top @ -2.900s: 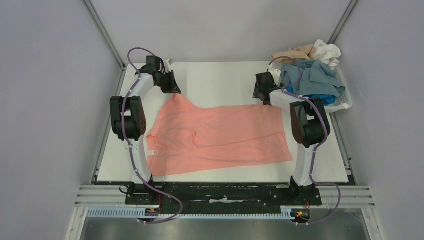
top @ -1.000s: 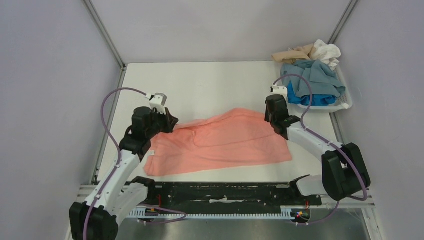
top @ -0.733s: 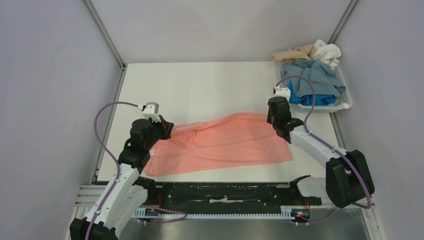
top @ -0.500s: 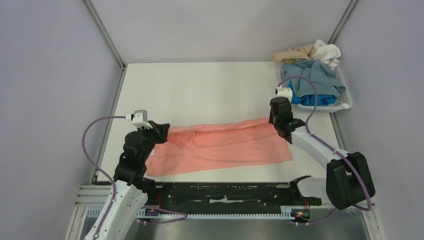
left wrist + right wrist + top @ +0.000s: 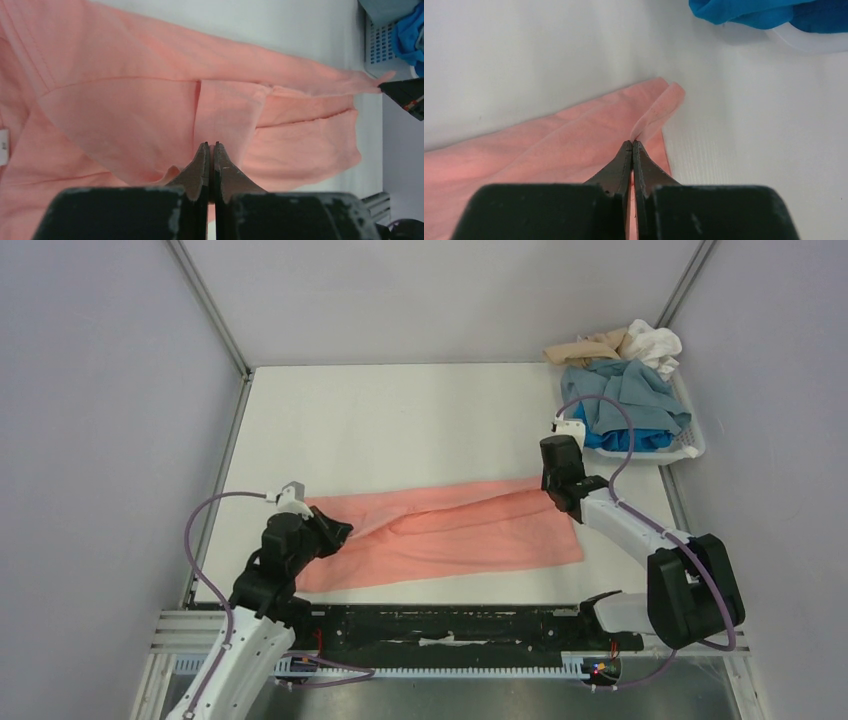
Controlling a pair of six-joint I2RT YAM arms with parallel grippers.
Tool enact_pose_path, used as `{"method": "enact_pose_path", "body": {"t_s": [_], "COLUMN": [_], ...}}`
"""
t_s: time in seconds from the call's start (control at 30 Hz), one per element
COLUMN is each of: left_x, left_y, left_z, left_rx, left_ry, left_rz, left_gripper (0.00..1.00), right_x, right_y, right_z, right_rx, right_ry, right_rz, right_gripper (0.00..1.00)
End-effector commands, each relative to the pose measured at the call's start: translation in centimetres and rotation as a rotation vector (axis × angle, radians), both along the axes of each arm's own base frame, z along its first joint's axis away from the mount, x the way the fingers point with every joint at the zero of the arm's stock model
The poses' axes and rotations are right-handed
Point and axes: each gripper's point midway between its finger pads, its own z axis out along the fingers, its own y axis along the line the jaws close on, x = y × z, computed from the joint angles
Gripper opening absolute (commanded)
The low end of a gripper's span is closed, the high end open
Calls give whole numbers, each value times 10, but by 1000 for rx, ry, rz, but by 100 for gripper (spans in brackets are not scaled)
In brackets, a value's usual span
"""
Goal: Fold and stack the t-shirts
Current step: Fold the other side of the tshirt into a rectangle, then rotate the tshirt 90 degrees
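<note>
A salmon-pink t-shirt (image 5: 450, 530) lies across the near half of the white table (image 5: 400, 420), its far edge doubled over toward the front. My left gripper (image 5: 335, 533) sits at the shirt's left end, shut on a fold of the pink cloth (image 5: 150, 115). In the left wrist view its closed tips (image 5: 210, 145) pinch the fabric, and the white neck label (image 5: 2, 146) shows at the left edge. My right gripper (image 5: 560, 495) holds the shirt's far right corner. Its tips (image 5: 632, 143) are shut on the doubled pink edge (image 5: 659, 107).
A white plastic basket (image 5: 692, 448) stands at the back right, holding grey-blue (image 5: 630, 390), bright blue (image 5: 620, 438), beige (image 5: 585, 348) and white (image 5: 655, 340) t-shirts. The bright blue shirt (image 5: 764, 10) lies just beyond my right gripper. Metal frame posts rise at the table's back corners.
Both grippers have drawn the shirt's far edge toward the front, flattening the raised cloth into a long fold. The left arm came nearer; the right moved only slightly.
</note>
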Motion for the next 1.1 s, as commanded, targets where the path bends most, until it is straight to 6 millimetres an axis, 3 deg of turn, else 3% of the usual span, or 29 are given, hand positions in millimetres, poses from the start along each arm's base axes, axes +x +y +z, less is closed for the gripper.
{"method": "enact_pose_path", "body": {"t_s": [0.0,0.1,0.17,0.23,0.3,0.4,0.53,0.7,0.77,0.83,0.97,1.07], "left_x": [-24,-35,-43,-47,-47,-45,-31,-3,9,21,50,85], "left_y": [-25,-28,-29,-32,-30,-28,-42,-83,-86,-76,-60,-39], "left_z": [-10,-11,-6,1,12,32,36,24,9,-16,-42,-61], "left_rx": [-116,-136,-155,-174,-170,-126,-113,-243,-253,-214,-143,-94], "left_ry": [143,176,184,172,152,109,85,86,106,156,185,207], "left_rz": [-60,-66,-67,-79,-76,-103,-171,-280,-244,-164,-78,31], "left_gripper": [2,3,22,47,75,77,78,79,82,89,92,93], "right_x": [3,-11,-23,-30,-33,-32,-24,-17,-19,-15,-6,-11], "right_y": [-11,-12,-21,-28,-30,-27,1,82,105,112,112,109], "right_z": [7,-5,-9,-8,-3,10,19,19,13,2,-24,-39], "right_rx": [-26,-5,-10,-14,-3,22,96,330,396,413,407,424], "right_ry": [-11,45,57,42,16,-24,-63,-123,-96,-62,10,60], "right_rz": [-66,-95,-153,-198,-212,-186,2,429,532,546,511,461], "right_gripper": [2,8,18,45,79,98,98,98,98,98,98,98]}}
